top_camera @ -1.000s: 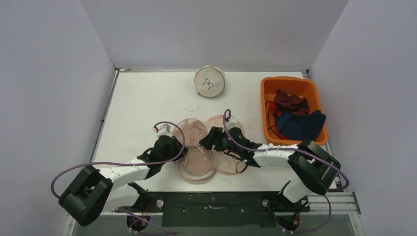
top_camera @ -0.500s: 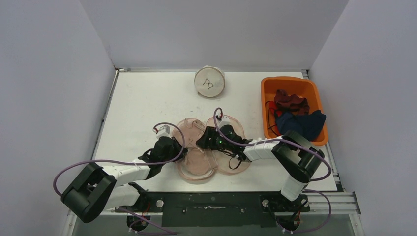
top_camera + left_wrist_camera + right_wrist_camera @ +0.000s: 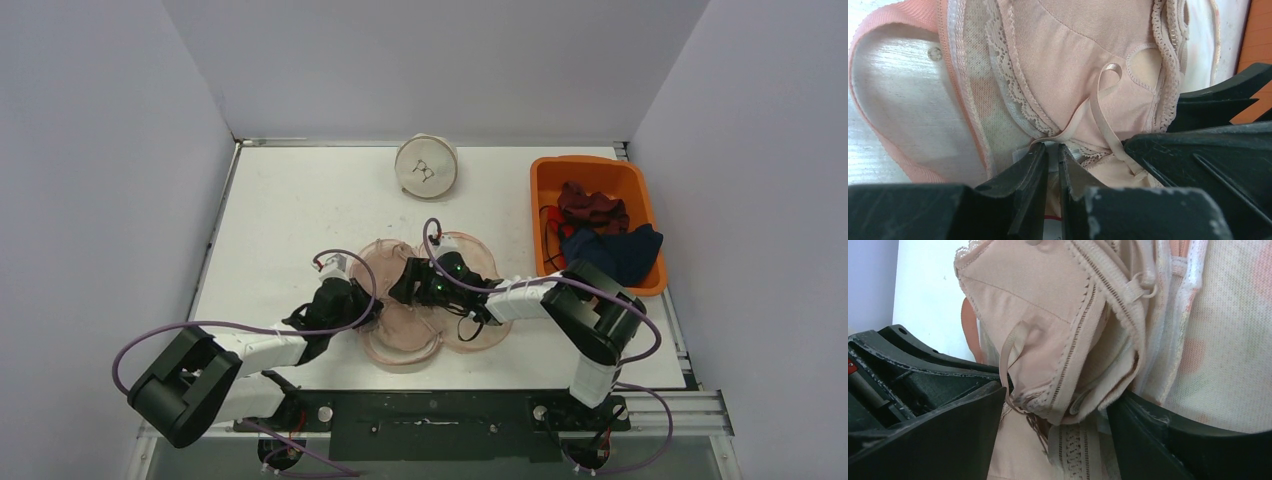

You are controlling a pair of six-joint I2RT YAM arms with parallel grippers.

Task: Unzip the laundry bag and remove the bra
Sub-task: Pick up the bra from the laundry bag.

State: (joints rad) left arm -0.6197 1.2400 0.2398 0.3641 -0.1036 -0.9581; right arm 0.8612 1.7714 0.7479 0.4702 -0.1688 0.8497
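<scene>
Big shift on the right side: right gripper [image 3: 402,288] now further left over the laundry bag [image 3: 400,338] than a second ago, with the elbow tucked in closer to the middle of the table as well. Barely a twitch from the left gripper [image 3: 367,305], parked at the bag's left edge just as before. Bag in the same spot, lying open, and more of its right-hand lobe uncovered than earlier.

All of it on a white table [image 3: 300,200], closed in by pale grey walls [image 3: 430,60] at the back and both sides. Orange bin [image 3: 537,220] at the right edge, with dark red and navy clothes [image 3: 605,240] heaped inside. Round white case [image 3: 426,166] near the back edge, well apart from both arms.

Now the jaws. Left fingers [image 3: 1030,172] nearly together, only a sliver of gap, with a thin white scrap pinched between the tips, apparently the bag's edge. A beige strap loop just above those tips. Right fingers [image 3: 948,435] wide apart, straddling a bunched fold of the bra [image 3: 1043,305], the fabric up against both inner faces. The bra inside the opened bag at mid-table, between the two grippers, lace trim and strap on show.
</scene>
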